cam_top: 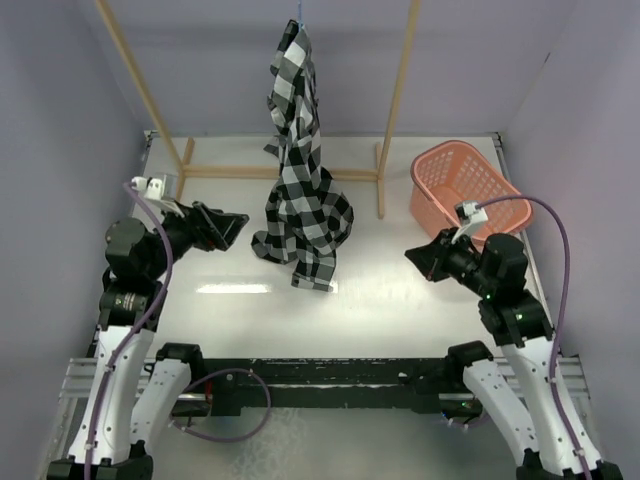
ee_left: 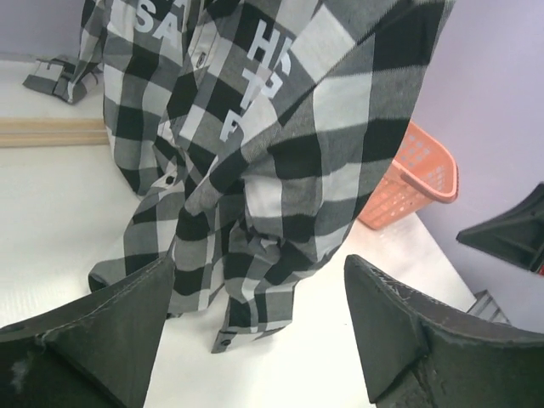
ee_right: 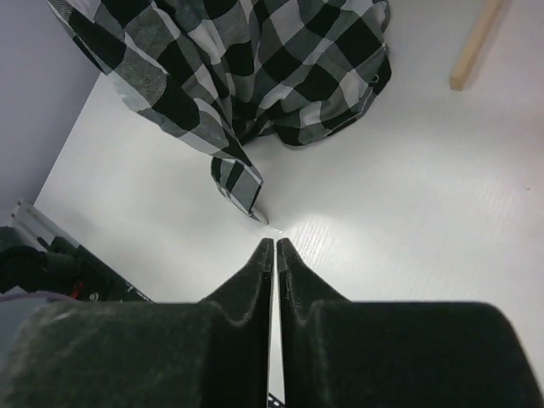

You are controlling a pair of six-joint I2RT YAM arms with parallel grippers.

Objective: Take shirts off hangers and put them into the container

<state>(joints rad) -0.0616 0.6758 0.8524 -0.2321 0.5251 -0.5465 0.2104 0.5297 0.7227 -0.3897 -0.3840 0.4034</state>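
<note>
The black-and-white checked shirt (cam_top: 300,180) hangs from the top of the view, and its lower end is heaped on the white table. Only a sliver of the light-blue hanger (cam_top: 300,12) shows above the collar. White lettering shows on the shirt (ee_left: 255,170) in the left wrist view. My left gripper (cam_top: 235,228) stands open just left of the heap, its jaws wide and empty (ee_left: 259,272). To the right of the shirt (ee_right: 255,68), my right gripper (cam_top: 412,255) is shut on nothing (ee_right: 274,242), well clear of the cloth. The salmon-pink container (cam_top: 465,185) sits at the back right.
A tan wooden rack (cam_top: 400,100) frames the shirt, with its base bar (cam_top: 230,172) lying across the back of the table. The basket (ee_left: 416,174) stands beyond the rack's right post. Lilac walls close in both sides.
</note>
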